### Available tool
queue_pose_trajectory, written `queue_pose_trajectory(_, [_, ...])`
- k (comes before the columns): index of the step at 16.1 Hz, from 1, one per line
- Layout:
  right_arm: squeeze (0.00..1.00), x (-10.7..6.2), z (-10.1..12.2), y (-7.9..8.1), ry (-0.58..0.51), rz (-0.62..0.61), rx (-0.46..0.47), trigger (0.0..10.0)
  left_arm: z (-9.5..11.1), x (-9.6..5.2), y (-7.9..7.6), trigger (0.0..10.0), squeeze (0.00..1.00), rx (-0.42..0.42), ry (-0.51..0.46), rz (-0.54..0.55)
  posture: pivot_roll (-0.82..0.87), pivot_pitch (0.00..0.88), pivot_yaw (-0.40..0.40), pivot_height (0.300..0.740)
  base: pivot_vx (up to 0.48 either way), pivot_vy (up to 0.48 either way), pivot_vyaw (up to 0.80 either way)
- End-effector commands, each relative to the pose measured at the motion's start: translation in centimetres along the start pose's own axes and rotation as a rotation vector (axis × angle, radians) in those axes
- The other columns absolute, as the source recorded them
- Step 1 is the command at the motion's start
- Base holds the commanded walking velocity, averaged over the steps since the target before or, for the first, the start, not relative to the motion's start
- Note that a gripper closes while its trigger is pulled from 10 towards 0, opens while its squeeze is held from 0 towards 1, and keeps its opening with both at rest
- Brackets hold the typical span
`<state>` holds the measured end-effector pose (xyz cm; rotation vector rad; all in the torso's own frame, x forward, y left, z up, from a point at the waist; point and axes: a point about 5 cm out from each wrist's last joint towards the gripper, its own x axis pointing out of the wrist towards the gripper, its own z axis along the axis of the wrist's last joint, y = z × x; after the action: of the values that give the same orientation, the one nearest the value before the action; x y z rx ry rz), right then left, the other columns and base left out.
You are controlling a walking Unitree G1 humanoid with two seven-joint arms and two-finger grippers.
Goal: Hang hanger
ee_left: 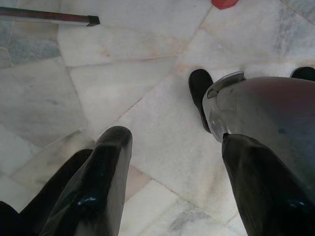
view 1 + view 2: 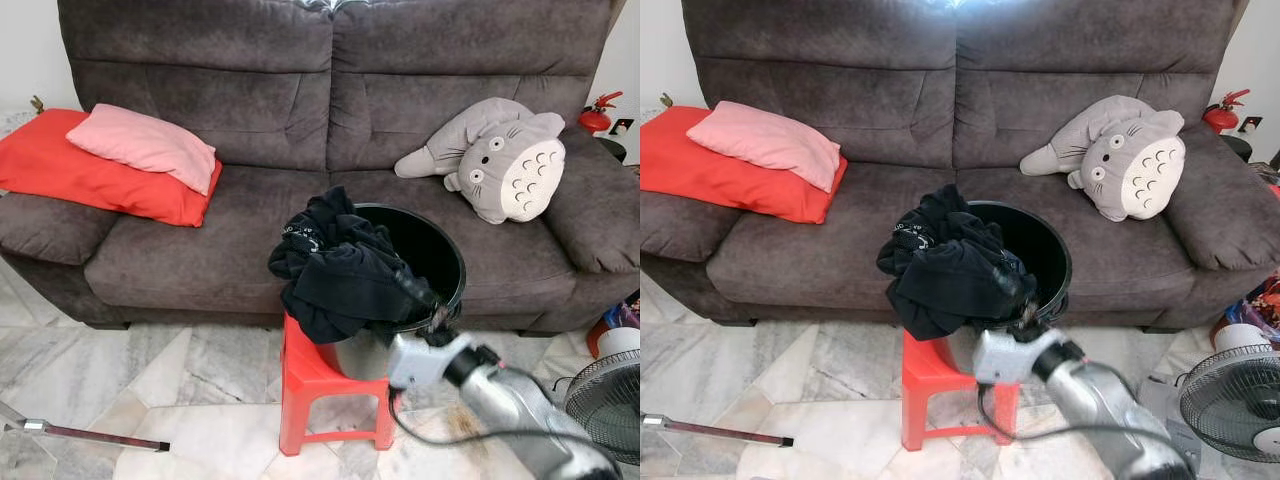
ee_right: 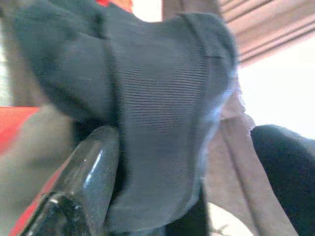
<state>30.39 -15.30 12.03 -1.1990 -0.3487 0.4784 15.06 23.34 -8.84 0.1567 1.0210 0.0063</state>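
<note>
One gripper works: the right gripper (image 2: 418,290) is pressed into the black clothes (image 2: 335,265) heaped over the bucket (image 2: 440,258) on the red stool (image 2: 300,375), fingers either side of a fold of cloth. No hanger is visible. Pulling could drag the whole heap and tip the bucket. The left gripper (image 1: 172,182) hangs open over the floor

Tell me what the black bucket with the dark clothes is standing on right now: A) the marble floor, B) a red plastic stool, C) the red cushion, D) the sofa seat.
B: the black bucket, with dark clothes draped over its rim, stands on the red plastic stool in front of the sofa; the right gripper is at the clothes.
</note>
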Motion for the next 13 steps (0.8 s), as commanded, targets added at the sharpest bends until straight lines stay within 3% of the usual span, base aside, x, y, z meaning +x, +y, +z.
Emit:
queue_pose_trajectory(1, [0.0, 0.2, -0.3, -0.1, 0.019, -0.021, -0.01, 10.0, -1.0, -0.3, 0.6, 10.0, 0.0, 0.003, 0.04, 0.006, -0.08, 0.115, 0.03, 0.74, 0.0, 0.0, 0.0])
queue_pose_trajectory(6, [0.0, 0.9, 0.2, -1.6, -0.036, -0.134, -0.025, 10.0, -1.1, -0.3, 0.9, 10.0, 0.0, 0.002, 0.042, 0.007, -0.07, 0.121, 0.036, 0.74, 0.0, 0.0, 0.0])
queue_pose_trajectory(9, [0.0, 0.1, 0.8, -3.0, -0.042, -0.323, -0.056, 10.0, -1.1, -0.3, 0.7, 10.0, 0.0, 0.001, 0.044, 0.008, -0.07, 0.123, 0.034, 0.74, 0.0, 0.0, 0.0])
queue_pose_trajectory(11, [0.0, -1.0, 0.5, -2.3, 0.006, -0.355, -0.05, 10.0, -1.4, -0.3, 0.5, 10.0, 0.0, 0.002, 0.053, 0.006, -0.07, 0.124, 0.035, 0.74, 0.0, 0.0, 0.0])
queue_pose_trajectory(13, [0.0, -1.5, -0.1, -0.8, 0.073, -0.308, -0.004, 10.0, -1.9, -0.4, 0.3, 10.0, 0.0, 0.003, 0.063, 0.003, -0.08, 0.125, 0.038, 0.74, 0.0, 0.0, 0.0])
